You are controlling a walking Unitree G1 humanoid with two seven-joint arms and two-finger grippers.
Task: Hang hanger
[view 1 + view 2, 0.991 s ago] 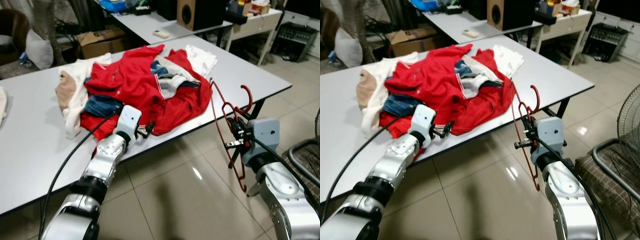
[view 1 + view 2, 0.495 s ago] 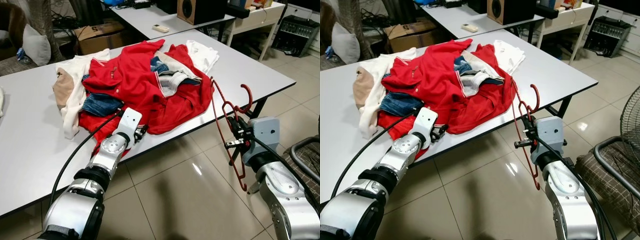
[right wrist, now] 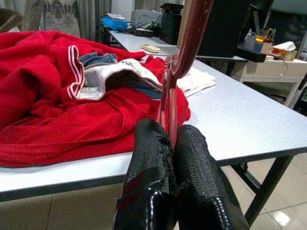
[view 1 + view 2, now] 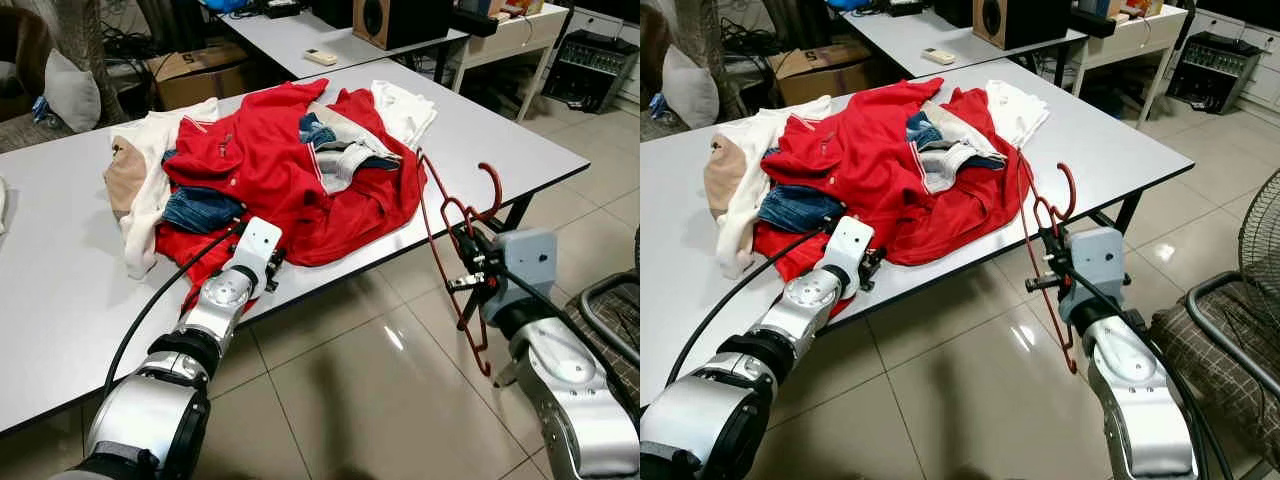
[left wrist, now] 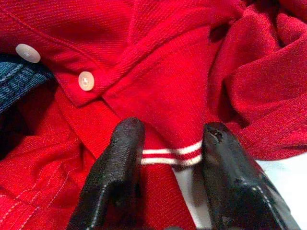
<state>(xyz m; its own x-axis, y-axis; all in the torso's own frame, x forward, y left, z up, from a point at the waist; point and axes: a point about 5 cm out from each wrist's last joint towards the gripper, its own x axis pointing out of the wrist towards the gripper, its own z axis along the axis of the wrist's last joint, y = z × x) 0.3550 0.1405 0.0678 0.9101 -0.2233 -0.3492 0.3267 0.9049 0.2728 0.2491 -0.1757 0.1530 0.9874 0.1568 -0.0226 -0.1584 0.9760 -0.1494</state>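
Currently we hold the red hanger (image 4: pixel 455 235) in our right tool (image 3: pixel 173 143), fingers clamped on its wire, off the worktop's (image 4: pixel 500 140) near edge and above the tiled floor (image 4: pixel 350 390), hook uppermost. Our left tool (image 5: pixel 170 158) sits at the clothes pile (image 4: pixel 270 165), fingers spread wide either side of a red shirt's striped collar (image 5: pixel 172 153), at the worktop's front edge.

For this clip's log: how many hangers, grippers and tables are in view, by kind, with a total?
Hangers: 1, red hanger, held off the table's near edge
Grippers: 2, left gripper at the red shirt, right gripper on the hanger
Tables: 3, near table, back table, side table
Total: 6
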